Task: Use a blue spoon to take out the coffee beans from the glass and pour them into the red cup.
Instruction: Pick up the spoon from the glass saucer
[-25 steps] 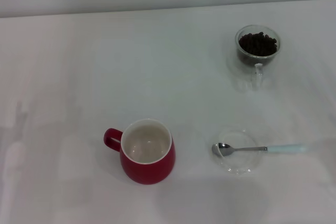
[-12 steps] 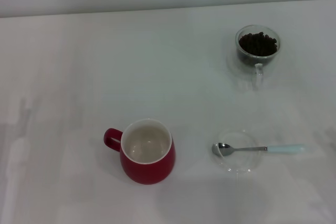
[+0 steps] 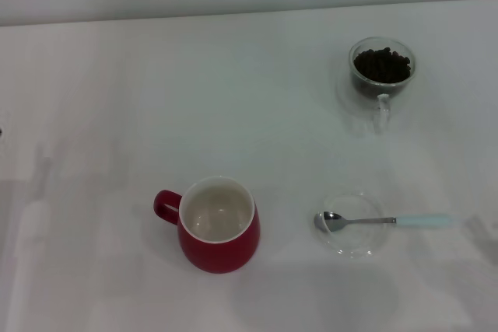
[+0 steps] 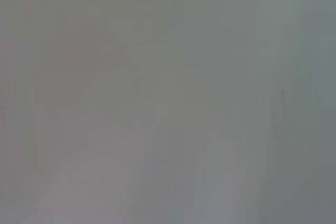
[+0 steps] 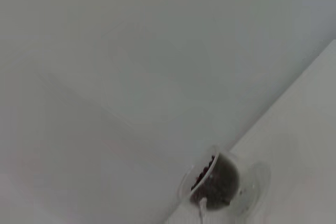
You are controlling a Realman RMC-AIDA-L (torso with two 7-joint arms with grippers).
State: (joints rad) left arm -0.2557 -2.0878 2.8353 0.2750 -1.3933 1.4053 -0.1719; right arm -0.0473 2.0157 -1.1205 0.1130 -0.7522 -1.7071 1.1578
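Neither hand in the head view; left wrist view shows only a featureless grey field, so no telling where the left hand is or whether wide or narrow. Same for the right hand: own fingers not in its wrist view, state cannot be told.

Blue spoon (image 3: 385, 221) lying flat near the right edge of the bench (image 3: 117, 99), toward the front. Bowl resting on a clear saucer (image 3: 355, 223), pale handle running out over the bare bench toward the right edge. Probably laid that way to keep the bowl off the surface and offer the handle to the right arm.

Glass (image 3: 381, 70) toward the back right corner, upright, handle turned to the front edge. Coffee beans (image 3: 381, 64) heaped near the rim. Glass also seen in the right wrist view (image 5: 215, 182), far off.

Red cup (image 3: 219, 225) upright near the front edge, about mid-bench, white inside showing no beans, loop handle toward the left edge. Well apart from glass and spoon.

Judgement: task not yet begun; first step likely the pick of the spoon handle.
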